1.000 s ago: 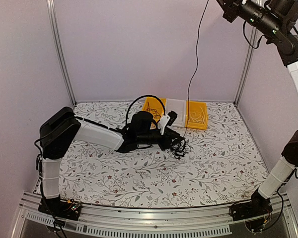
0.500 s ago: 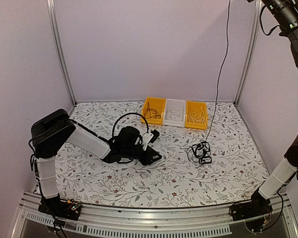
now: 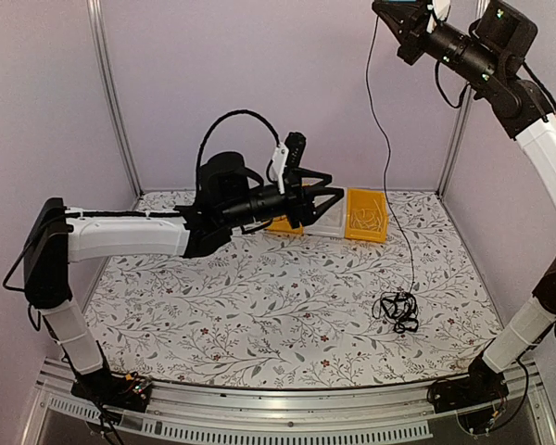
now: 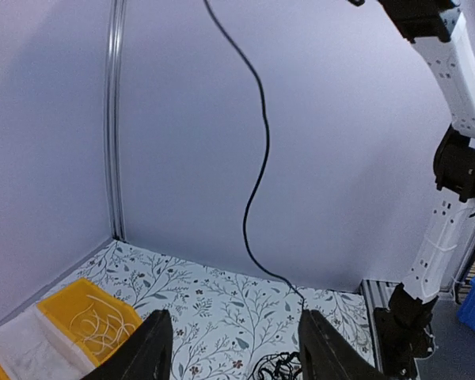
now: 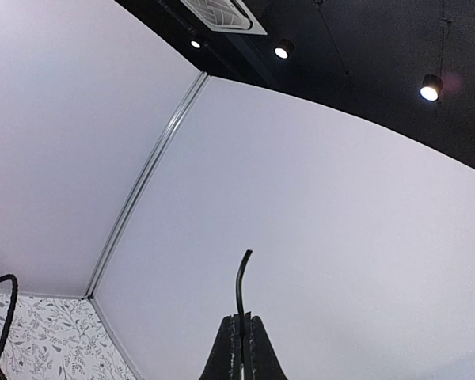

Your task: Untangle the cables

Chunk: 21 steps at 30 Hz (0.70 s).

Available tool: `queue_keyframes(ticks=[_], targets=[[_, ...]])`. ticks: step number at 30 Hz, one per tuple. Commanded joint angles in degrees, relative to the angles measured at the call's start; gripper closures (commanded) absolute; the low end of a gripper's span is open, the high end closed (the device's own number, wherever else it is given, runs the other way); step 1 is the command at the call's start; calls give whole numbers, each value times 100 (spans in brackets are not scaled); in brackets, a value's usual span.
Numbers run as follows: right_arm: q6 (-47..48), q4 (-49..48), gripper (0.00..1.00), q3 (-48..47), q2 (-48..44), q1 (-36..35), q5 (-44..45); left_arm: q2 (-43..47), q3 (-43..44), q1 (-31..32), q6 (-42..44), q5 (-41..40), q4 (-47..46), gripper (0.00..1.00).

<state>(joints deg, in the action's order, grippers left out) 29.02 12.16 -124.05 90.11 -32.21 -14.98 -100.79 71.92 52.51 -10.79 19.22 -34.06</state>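
Cables (image 3: pixel 400 311) lie in a small black clump at 4 o'clock on the table (image 3: pixel 259 315), near its right edge. One strand (image 3: pixel 385 167) rises from the clump almost straight up to the right claw (image 3: pixel 385 13), which sits high at 1 o'clock in the top view, well above the table. That claw is pinched tight on the strand. In its wrist view the fingers (image 5: pixel 231 352) meet, and the strand's short end pokes up from between them.

The left claw (image 3: pixel 334 187) is held in the air toward 12 o'clock, over the back of the table and in front of the trays. Its jaws stand wide apart and grip nothing. In its wrist view the two fingers (image 4: pixel 146 356) frame the hanging strand, which is well apart from them, and the top of the clump shows at 6 o'clock.

At 12 o'clock, against the back wall, stands a white tray (image 3: pixel 326 221). Touching it on its 3 o'clock side is an orange tray (image 3: pixel 366 215) with thin pale bits in it.
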Motion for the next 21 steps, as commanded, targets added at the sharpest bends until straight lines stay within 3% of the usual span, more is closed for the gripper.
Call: queue_keyframes(ticks=[1, 7, 13, 21], targets=[[-460, -30, 100, -23, 68, -14, -263, -467, 613, 66, -146, 791, -22, 44], [-631, -82, 100, -32, 147, -19, -411, -931, 957, 52, -537, 1089, -167, 46], [-638, -168, 100, -40, 195, -15, -386, -1693, 1925, 49, -912, 1852, -118, 46], [-658, -149, 100, -40, 268, -14, -412, -2345, 2441, 84, -1601, 1857, -751, 43]])
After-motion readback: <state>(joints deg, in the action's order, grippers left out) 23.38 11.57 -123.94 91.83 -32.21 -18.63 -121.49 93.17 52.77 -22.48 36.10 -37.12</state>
